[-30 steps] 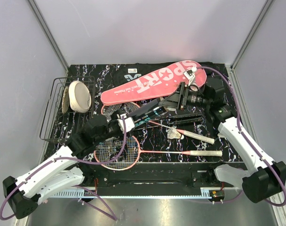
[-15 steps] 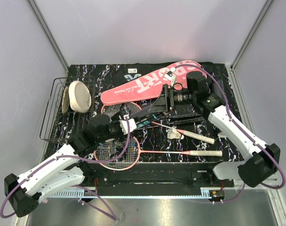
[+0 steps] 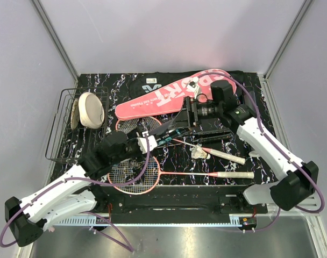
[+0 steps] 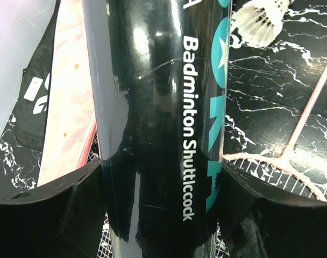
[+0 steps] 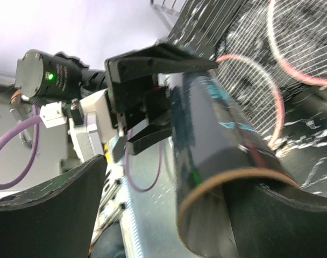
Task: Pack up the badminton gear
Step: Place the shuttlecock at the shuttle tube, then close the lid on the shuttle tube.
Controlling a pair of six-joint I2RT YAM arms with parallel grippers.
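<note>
My left gripper [image 3: 146, 142] is shut on the dark tube [image 3: 166, 130], which it holds slanted above the rackets. In the left wrist view the tube [image 4: 163, 123], printed "Badminton", fills the gap between both fingers [image 4: 72, 209]. My right gripper [image 3: 186, 115] stands open around the tube's far, open end [image 5: 228, 209]; one finger [image 5: 45, 209] is well clear of it, the other sits beside it. Two pink-framed rackets [image 3: 132, 174] lie on the table, with a white shuttlecock [image 3: 199, 153] between their handles. The pink "SPORT" case [image 3: 171, 97] lies on the black bag [image 3: 147, 85] at the back.
A black wire basket [image 3: 58, 131] with a cream disc [image 3: 91, 109] stands at the left. The second racket's head [image 3: 136, 126] lies under the tube. White handles [image 3: 233, 175] point right along the front. Grey walls close in the sides and back.
My right arm swung left from the pink case to the tube's far end, and its jaws opened wider. The left gripper keeps hold of the tube, almost unmoved.
</note>
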